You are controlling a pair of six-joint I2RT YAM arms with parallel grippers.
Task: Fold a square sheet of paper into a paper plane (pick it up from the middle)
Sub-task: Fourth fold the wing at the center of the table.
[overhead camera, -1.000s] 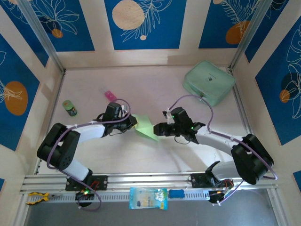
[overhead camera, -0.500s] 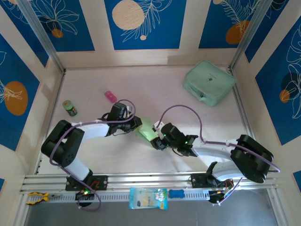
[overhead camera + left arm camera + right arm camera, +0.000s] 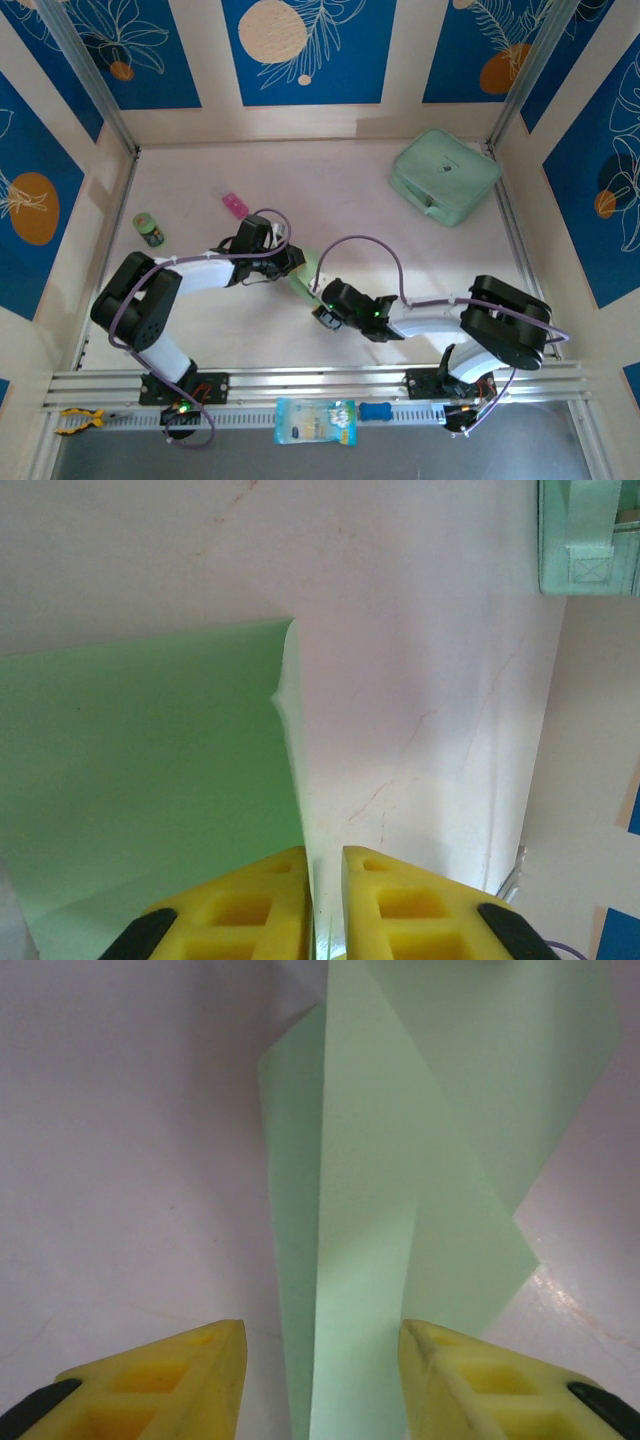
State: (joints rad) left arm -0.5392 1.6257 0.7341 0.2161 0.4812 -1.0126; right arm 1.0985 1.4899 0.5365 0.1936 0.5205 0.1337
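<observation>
The pale-green square sheet of paper, folded with creases, lies mid-table between my two grippers. My left gripper is at its left edge. In the left wrist view the paper spreads to the left, and its edge runs into the narrow slit of the left gripper, lying against the left finger, clear of the right one. My right gripper comes in from the near right. In the right wrist view its jaws stand open astride the folded paper, touching neither side.
A thick mint-green zip case sits at the back right, also in the left wrist view. A small green can and a pink item lie at the left. A snack packet lies on the front rail.
My right arm has swung left and nearer, bringing its narrowing jaws over the paper's near end. The left gripper has shifted slightly right and its jaws have eased apart a little.
</observation>
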